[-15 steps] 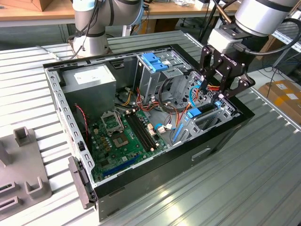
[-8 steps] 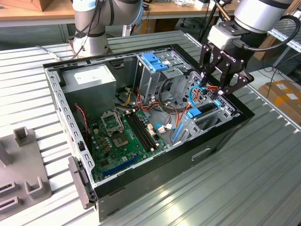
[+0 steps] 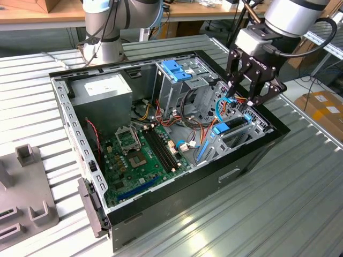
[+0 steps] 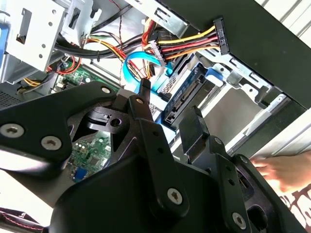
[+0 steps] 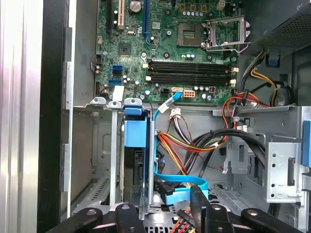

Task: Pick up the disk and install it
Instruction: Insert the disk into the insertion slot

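Black gripper (image 4: 170, 101), fingers spread empty, hangs over the grey disk (image 4: 188, 93) with blue rails and tab.

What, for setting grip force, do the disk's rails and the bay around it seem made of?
Disk: rails and end tab look like smooth moulded plastic, evenly bright blue. Bay: probably bare sheet metal, dull silver-grey with thin folded tabs.

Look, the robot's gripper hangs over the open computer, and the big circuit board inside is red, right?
Not red: the circuit board is green, as the exterior view shows. The gripper does hang over the open computer.
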Controlling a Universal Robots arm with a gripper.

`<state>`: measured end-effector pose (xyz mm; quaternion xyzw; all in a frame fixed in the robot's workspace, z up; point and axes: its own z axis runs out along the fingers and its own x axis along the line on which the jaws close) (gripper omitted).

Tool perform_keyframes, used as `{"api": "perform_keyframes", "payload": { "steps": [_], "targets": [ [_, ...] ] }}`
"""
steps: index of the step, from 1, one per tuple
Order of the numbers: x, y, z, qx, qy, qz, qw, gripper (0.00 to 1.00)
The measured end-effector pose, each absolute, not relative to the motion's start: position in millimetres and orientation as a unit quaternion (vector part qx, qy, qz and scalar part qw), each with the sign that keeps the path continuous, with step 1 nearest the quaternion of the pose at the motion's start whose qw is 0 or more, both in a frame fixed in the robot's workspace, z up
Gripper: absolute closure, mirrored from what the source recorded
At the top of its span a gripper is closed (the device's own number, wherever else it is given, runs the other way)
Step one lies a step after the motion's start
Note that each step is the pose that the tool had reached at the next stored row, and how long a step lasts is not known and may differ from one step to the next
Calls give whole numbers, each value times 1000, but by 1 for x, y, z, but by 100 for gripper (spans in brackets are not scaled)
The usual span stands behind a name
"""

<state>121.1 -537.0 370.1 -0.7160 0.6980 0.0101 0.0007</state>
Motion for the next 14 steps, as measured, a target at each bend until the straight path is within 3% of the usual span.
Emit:
{"api": "perform_keyframes", "payload": {
  "steps": [14],
  "targets": [
    [121,-540,367,-716,698,9,-1,50]
  ]
}}
